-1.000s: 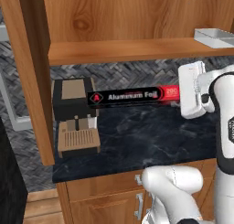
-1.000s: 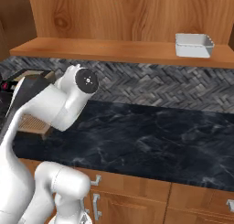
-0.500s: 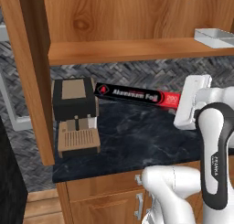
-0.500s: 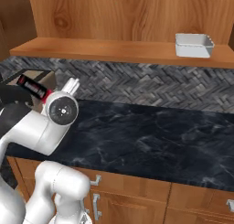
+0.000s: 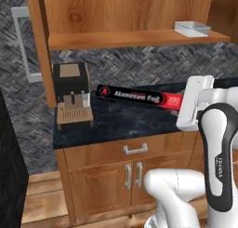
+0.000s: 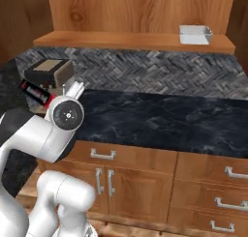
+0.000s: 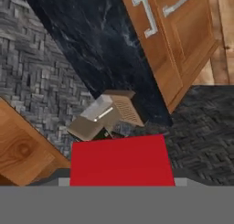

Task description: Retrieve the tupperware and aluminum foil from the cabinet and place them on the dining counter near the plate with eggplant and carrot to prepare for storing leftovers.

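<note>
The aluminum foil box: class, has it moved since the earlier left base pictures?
Yes. The aluminum foil has dropped lower and tilted, its black end now level with the coffee machine, farther below the cabinet shelf.

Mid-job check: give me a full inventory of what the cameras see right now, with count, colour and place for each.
aluminum foil: 1, black box with a red end, held tilted above the counter in the gripper, in front of the coffee machine.
tupperware: 1, pale grey tray, on the right end of the cabinet shelf.
cabinet: 1, warm brown wood, shelf and side panel above the counter.
coffee machine: 1, black with a tan top and tray, left end of the counter.
counter: 1, black marble-look slab, backed by grey herringbone tile.
lower cabinets: wooden doors and drawers with metal handles, under the counter.
gripper: 1, white, closed on the foil box's red end.
</note>
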Tool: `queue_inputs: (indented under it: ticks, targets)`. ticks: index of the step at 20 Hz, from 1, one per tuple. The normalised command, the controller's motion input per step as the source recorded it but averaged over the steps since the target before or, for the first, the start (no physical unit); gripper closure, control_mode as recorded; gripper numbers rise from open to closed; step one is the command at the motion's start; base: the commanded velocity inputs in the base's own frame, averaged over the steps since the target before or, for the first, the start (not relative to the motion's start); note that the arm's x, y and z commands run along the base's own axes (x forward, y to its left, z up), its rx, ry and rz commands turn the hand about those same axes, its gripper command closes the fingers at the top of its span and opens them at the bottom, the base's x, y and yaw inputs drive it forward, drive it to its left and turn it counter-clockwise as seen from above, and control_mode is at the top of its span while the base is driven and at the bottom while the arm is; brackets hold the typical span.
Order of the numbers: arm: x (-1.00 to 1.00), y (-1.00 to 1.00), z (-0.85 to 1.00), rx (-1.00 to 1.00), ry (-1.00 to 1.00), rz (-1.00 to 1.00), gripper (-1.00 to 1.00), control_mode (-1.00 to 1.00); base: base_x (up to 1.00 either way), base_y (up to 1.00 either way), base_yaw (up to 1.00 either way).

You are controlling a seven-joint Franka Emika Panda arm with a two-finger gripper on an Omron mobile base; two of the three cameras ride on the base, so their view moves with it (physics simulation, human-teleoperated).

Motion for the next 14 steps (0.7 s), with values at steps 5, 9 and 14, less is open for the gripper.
queue_inputs:
  ticks: [5,9,14]
  targets:
    - [0.00,0.00,0.00,0.00,0.00,0.00,1.00,1.00,-0.78,-0.22,-0.72]
    - [0.00,0.00,0.00,0.00,0.00,0.00,1.00,1.00,-0.27,-0.04,-0.87]
    - [0.00,0.00,0.00,0.00,0.00,0.00,1.00,1.00,-0.02,-0.14,-0.89]
